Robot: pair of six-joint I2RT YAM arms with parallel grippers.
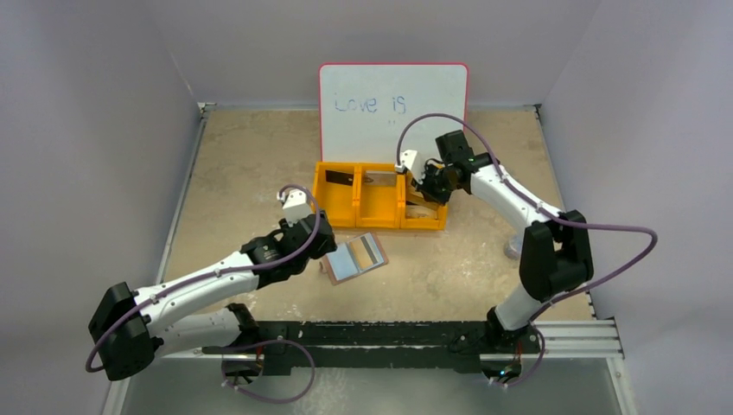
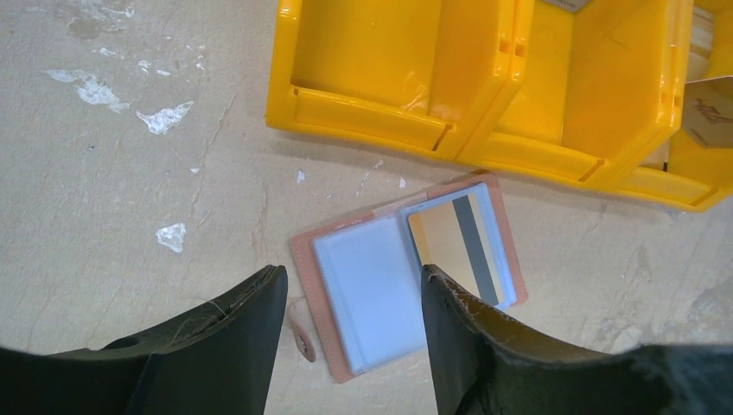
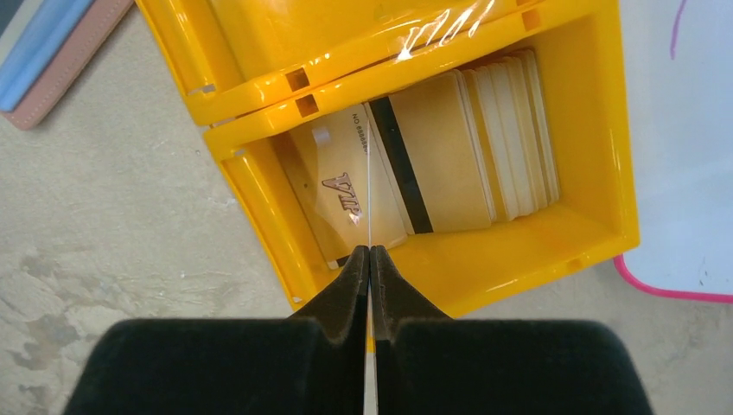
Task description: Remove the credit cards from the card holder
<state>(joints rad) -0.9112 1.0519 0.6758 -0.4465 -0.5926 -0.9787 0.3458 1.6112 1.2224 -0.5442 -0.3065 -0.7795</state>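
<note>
Left wrist view: left pincer [image 2: 353, 277] hangs apart over the open card holder [image 2: 363, 303] on the surface, its striped credit card [image 2: 449, 246] due out next, while in the right wrist view the right pincer [image 3: 370, 252] is clamped on a thin card [image 3: 369, 173] above the tray [image 3: 519, 251].

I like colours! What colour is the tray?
The tray is yellow-orange, clearest from the right wrist.

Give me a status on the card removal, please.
Left gripper open over the open card holder. Right gripper shut on a card, edge-on, above the orange tray. One striped card left in the holder. Nothing blocking.
</note>
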